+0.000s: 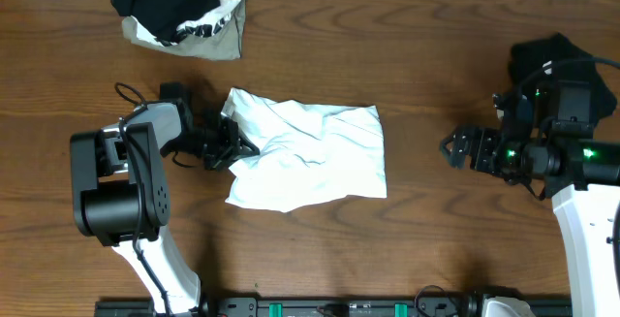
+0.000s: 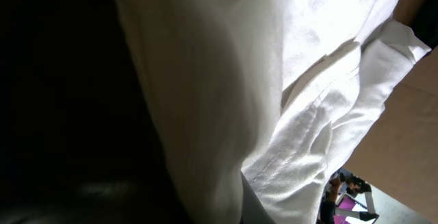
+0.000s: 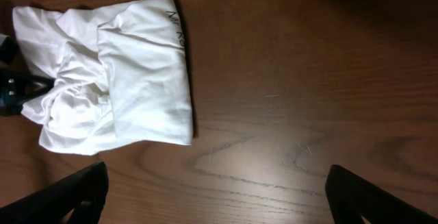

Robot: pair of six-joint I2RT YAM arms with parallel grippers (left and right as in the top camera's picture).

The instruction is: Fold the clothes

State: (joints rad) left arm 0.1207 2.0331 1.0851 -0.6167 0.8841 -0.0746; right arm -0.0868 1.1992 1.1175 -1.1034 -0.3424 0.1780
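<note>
On the table [image 1: 407,55] the white T-shirt [image 1: 310,152] lies crumpled, directly in front of the left pincer [image 1: 235,145] and well apart from the right pincer [image 1: 453,147]; a smaller pile of other clothes [image 1: 184,12] sits beyond the left pincer. The left pincer is closed tight on the shirt's nearest edge, while the right pincer stands wide open and empty. The cloth looks light, soft and limp, so it should sag when lifted; I would take it by a hem or corner.

left gripper [image 1: 236,149] tips partly hidden in white t-shirt [image 1: 320,147] fold; print [image 3: 175,29] unreadable.
</note>
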